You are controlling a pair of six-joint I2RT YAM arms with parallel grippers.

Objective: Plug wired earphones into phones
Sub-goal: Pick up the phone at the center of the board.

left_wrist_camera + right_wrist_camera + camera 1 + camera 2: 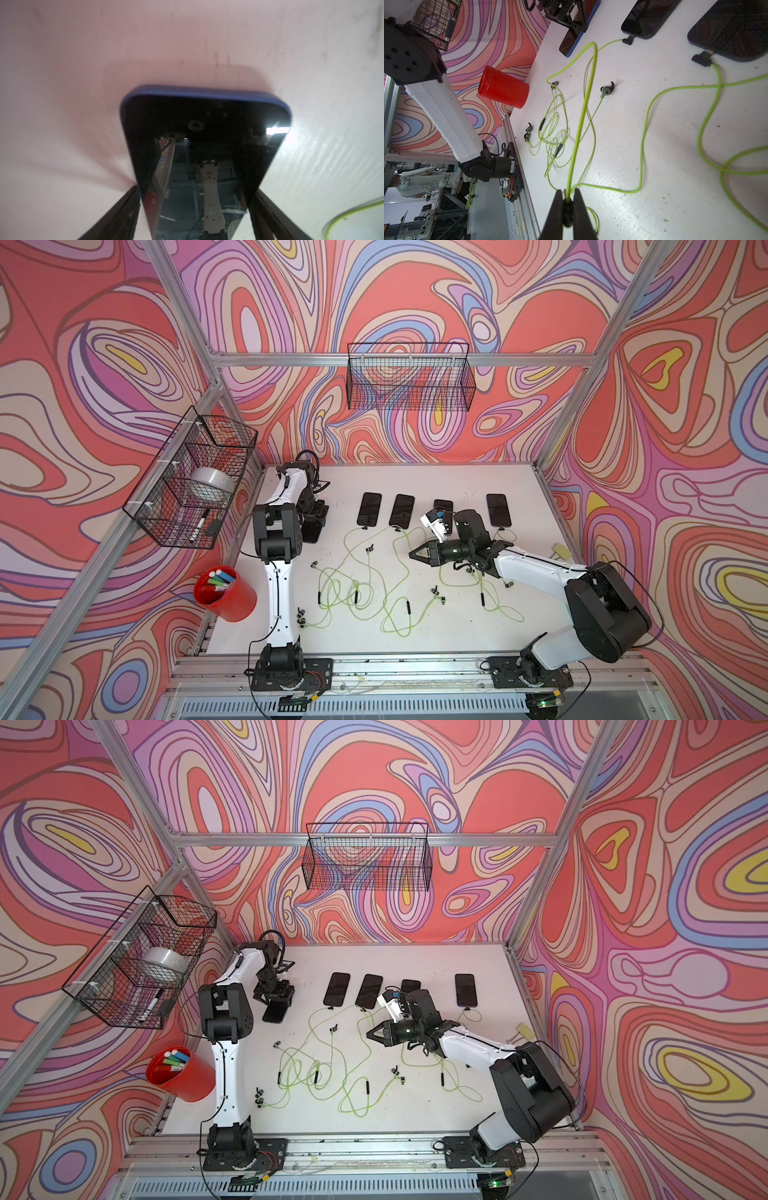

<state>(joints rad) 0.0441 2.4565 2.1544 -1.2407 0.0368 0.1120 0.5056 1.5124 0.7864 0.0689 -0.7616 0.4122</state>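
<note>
Right hand [568, 194] is clenched on the dark plug [568, 209] of one set of wired earphones [583, 108], likely so the tip can be aimed at a port. Left hand [195, 189] is closing to grasp the blue-edged phone [207, 116] by its long sides, probably to brace it. Two neighbouring phones [648, 18] on the table [675, 197] are already plugged. A red cup [232, 605] holds markers; the side wire basket [226, 435] holds a pale roll and a pen.

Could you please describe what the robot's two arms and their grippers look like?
The left arm and right arm have white links between chunky black joints, with thin black cables looping alongside. The left gripper and right gripper are black, with tapering, pointed jaws.
</note>
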